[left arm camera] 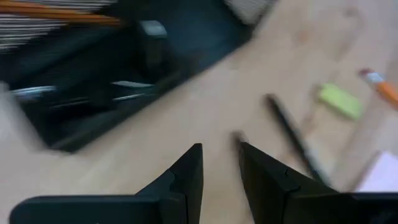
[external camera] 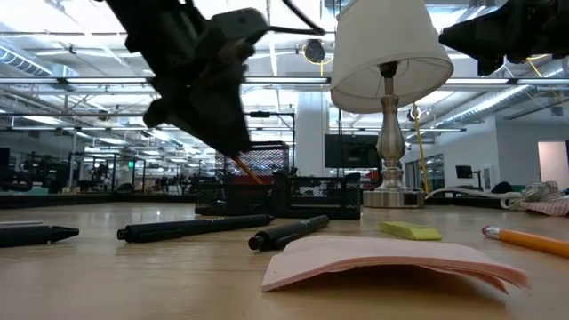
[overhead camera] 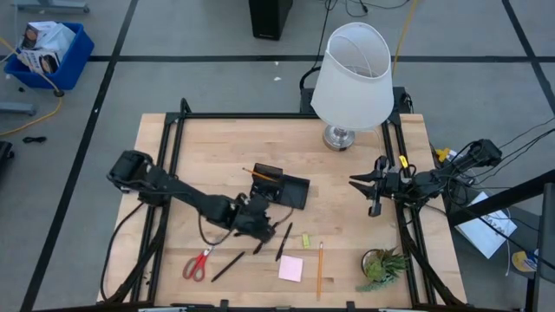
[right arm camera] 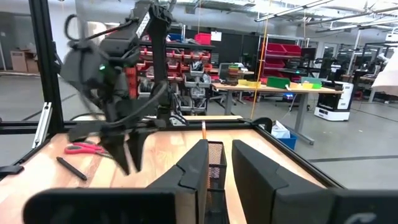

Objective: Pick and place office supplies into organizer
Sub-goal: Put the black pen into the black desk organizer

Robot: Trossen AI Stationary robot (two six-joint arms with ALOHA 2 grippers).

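Orange pencil (overhead camera: 257, 172) upright in black organizer (overhead camera: 295, 192)

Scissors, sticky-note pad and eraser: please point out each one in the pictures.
red-handled scissors (overhead camera: 198, 263), high view, on the pivot above the red handles.
pink sticky-note pad (overhead camera: 291, 269), high view, on its top sheet's middle.
yellow-green eraser (overhead camera: 305, 240), high view, on its middle.

We are not finding any text, label, brand or number that we can read. We are seeing only blurred printing on a bag in the blue bin (overhead camera: 54, 54) on the floor.
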